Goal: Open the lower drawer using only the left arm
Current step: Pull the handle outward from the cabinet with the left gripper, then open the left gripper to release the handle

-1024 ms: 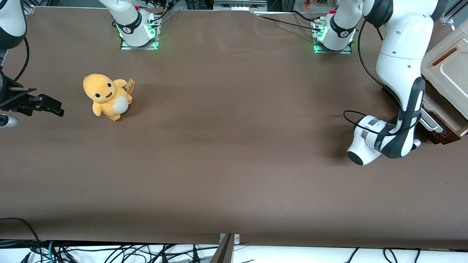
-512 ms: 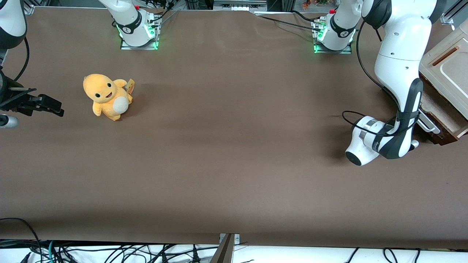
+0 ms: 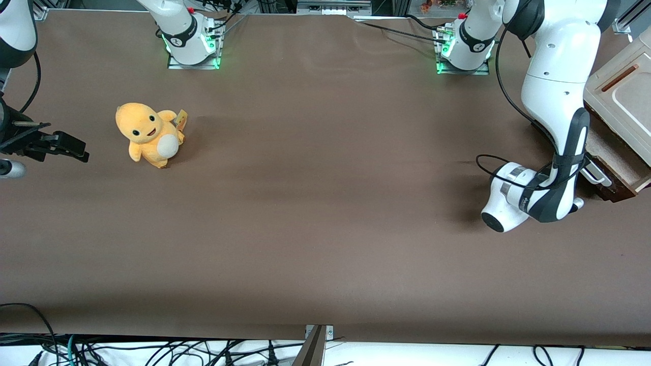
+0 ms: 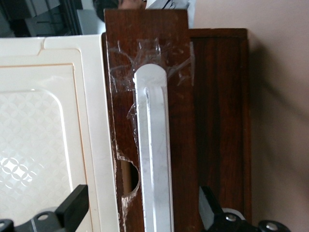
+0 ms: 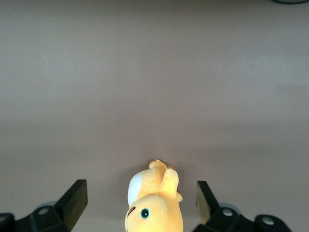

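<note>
The lower drawer (image 3: pixel 613 189) stands partly pulled out of the cream cabinet (image 3: pixel 618 96) at the working arm's end of the table. Its dark brown front (image 4: pixel 178 121) carries a long white bar handle (image 4: pixel 154 154), which also shows as the handle (image 3: pixel 594 176) in the front view. The left arm (image 3: pixel 552 91) bends down in front of the drawer, its white wrist block (image 3: pixel 508 195) low over the table. My gripper (image 4: pixel 142 212) is open, one black finger (image 4: pixel 76 207) on each side of the handle and neither touching it. The forearm hides the gripper in the front view.
An orange plush toy (image 3: pixel 147 133) sits on the brown table (image 3: pixel 325 203) toward the parked arm's end. A black cable (image 3: pixel 491 162) loops from the wrist. Two arm bases lit green (image 3: pixel 190 40) stand at the edge of the table farthest from the front camera.
The left arm's wrist and the drawer front have shifted slightly toward the parked arm's end of the table. The cabinet has nudged a little with them.
</note>
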You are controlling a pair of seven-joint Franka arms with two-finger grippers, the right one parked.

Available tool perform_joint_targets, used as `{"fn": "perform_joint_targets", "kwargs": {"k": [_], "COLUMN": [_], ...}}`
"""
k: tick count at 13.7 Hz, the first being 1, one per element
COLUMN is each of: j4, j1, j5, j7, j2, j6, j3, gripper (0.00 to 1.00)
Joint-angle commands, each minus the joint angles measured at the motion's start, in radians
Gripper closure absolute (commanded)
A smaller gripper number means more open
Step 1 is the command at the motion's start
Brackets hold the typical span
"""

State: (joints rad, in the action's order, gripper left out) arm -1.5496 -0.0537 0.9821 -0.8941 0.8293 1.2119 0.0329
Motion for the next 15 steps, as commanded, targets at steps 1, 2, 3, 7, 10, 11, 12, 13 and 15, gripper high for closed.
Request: {"fn": "perform_joint_targets", "kwargs": {"k": [1, 2, 3, 7, 10, 11, 12, 13, 15], "j4": [0.055, 0.066, 0.068, 0.123, 0.261, 0.301, 0.34, 0.362, 0.379], "j1": [-0.003, -0.002, -0.003, 0.009, 0.014, 0.024, 0.037, 0.049, 0.069], "j5": [-0.04, -0.086, -0.111, -0.221, -0.466, -0.552, -0.627, -0.701, -0.814], "j7": [0.088, 0.142, 0.193, 0.332, 0.397, 0.406, 0.408, 0.409, 0.417], "j2": [-0.042, -0.073, -0.1, -0.197, -0.239, -0.255, -0.271, -0.291, -0.347], "j6": [-0.023, -0.022, -0.02, -0.015, -0.015, -0.014, -0.014, -0.014, -0.012], "j3": [0.06, 0.067, 0.071, 0.156, 0.159, 0.159, 0.16, 0.16, 0.163], "gripper": [0.0, 0.0, 0.0, 0.0, 0.0, 0.0, 0.0, 0.0, 0.0]}}
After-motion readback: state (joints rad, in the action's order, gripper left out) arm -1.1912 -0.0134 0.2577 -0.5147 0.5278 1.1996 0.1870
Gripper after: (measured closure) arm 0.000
